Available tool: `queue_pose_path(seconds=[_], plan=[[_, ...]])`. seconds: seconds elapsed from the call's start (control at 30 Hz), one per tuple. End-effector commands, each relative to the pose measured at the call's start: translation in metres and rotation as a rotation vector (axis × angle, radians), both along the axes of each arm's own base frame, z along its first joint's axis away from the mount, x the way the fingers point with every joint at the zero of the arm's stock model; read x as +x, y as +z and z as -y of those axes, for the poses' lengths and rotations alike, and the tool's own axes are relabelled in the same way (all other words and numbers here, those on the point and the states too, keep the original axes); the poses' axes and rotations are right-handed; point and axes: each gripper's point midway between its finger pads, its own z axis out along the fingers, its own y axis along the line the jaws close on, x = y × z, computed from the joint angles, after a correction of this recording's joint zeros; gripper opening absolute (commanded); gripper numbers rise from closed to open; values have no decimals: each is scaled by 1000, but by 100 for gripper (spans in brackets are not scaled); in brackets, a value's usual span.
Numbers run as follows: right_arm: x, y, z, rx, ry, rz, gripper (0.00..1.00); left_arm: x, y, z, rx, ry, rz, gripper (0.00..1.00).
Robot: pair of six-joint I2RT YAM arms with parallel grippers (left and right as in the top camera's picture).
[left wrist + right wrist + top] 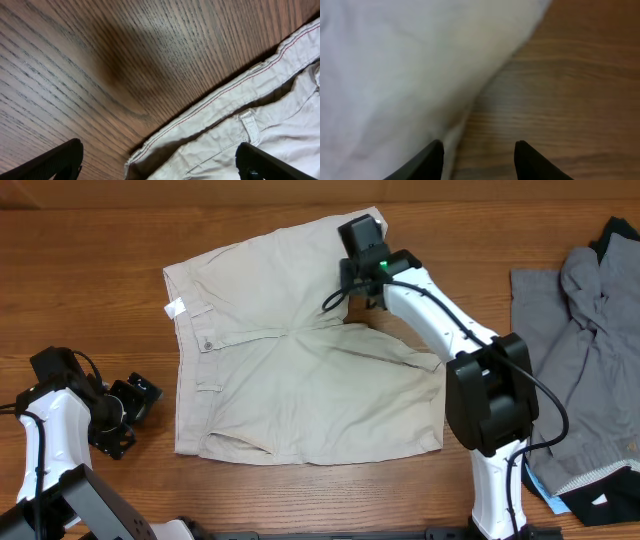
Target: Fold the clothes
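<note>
A brown wood-grain table (pixel 100 240) carries the beige shorts (pixel 290 380) spread flat at its middle, with grey and black garments (pixel 575 310) heaped at the right edge. The left wrist and overhead views show the red-stitched waistband (pixel 225 95). The left gripper (pixel 130 418) is spread and empty. The right gripper (pixel 479 150) is parted, straddling the cloth's edge.

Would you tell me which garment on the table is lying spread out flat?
The beige shorts in the middle; the grey clothes at the right lie bunched up.
</note>
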Motion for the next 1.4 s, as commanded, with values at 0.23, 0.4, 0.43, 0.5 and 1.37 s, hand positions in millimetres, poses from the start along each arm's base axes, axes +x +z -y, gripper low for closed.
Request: queue_pose_path(seconds=[0.23,0.4,0.43,0.5,1.37], plan=[[19,-5,24,387,15,-83,36,7,4,-1,7,-29,22,100],[20,-30,3,425,72,-113,44,7,4,-1,8,-30,22,100],[20,-31,-2,430,90,-107,44,7,4,-1,8,-30,22,100],[21,-38,-11,420,108,-99,47,7,4,-1,7,-29,22,100],[42,-93,-29,357,93,-23,4,7,4,-1,9,-29,24,100]])
